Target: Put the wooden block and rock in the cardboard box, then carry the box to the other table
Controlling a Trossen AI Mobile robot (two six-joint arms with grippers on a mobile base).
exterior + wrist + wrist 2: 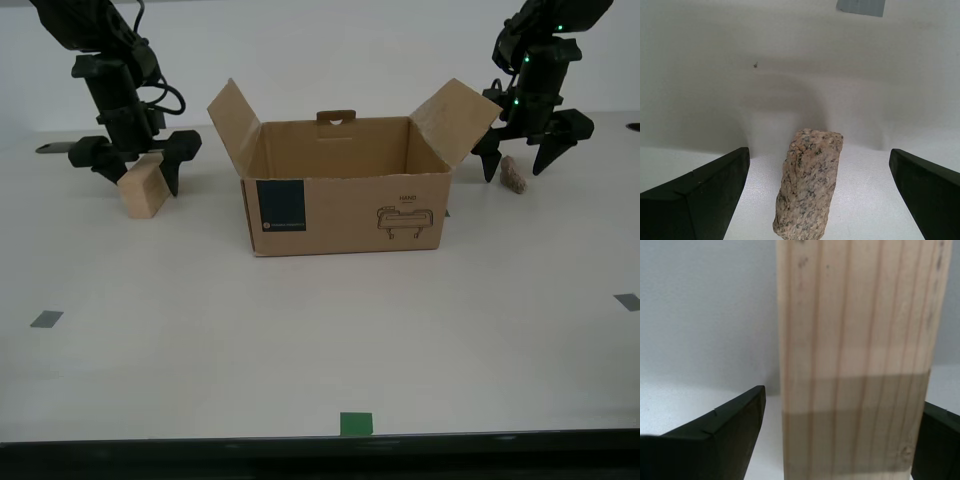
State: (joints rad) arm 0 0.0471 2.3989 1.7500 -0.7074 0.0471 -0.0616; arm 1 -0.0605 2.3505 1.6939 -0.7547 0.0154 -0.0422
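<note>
The cardboard box stands open in the middle of the pale table, flaps raised, label and drawing facing me. At the exterior view's left the wooden block rests on the table, and my second gripper is open with a finger on each side of it. Up close, the block stands between the dark fingers. At the exterior view's right the rock lies beside the box, straddled by my open first gripper. That rock lies apart from both fingers. The other table is out of view.
Grey tape squares mark the table near both sides of the exterior view. A green tape square sits by the front edge. A flat dark object lies at the back on the exterior view's left.
</note>
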